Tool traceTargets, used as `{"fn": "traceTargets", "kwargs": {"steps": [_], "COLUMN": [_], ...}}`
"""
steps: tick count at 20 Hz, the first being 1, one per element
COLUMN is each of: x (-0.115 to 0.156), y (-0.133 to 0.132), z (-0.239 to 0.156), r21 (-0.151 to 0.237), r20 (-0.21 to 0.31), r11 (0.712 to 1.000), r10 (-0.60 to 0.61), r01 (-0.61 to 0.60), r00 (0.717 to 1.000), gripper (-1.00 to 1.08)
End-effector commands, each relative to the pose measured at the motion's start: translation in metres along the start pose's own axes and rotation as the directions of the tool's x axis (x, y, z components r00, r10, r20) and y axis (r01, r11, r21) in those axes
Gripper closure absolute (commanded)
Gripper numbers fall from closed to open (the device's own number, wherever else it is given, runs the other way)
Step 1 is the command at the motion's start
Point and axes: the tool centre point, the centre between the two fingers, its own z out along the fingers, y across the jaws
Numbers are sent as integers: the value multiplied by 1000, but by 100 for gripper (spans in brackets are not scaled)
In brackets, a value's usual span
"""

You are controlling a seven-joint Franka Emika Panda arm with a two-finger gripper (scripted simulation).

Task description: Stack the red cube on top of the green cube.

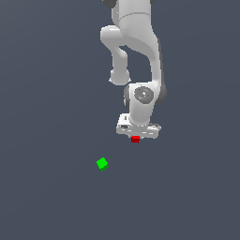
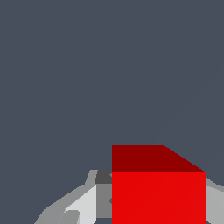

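Dark grey floor, bare but for two cubes.
Nearest my wrist camera, I see the gripper (image 2: 157,205) clamped on the red cube (image 1: 135,139), gripped for carrying; the green cube (image 1: 102,163) waits well apart, toward the exterior view's left.

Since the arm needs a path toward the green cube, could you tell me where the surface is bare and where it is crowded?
Nearly all of the dark floor is bare: the whole stretch between the green cube and the red cube, and everything on the exterior view's left and bottom. The only crowded spot is at the gripper, where the red cube sits between the jaws under the arm.
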Motion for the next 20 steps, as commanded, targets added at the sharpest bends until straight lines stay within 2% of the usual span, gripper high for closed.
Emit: {"fn": "traceTargets", "kwargs": {"steps": [1, 10, 20], "x": [0, 1, 10], "y": [0, 0, 9], "z": [-18, -63, -61], "r21": [1, 0, 1], "r20": [-2, -2, -3], "r11": [1000, 1000, 1000], "r10": [0, 0, 0], "r01": [0, 0, 0], "r00": [1000, 1000, 1000], "gripper": [108, 108, 108]}}
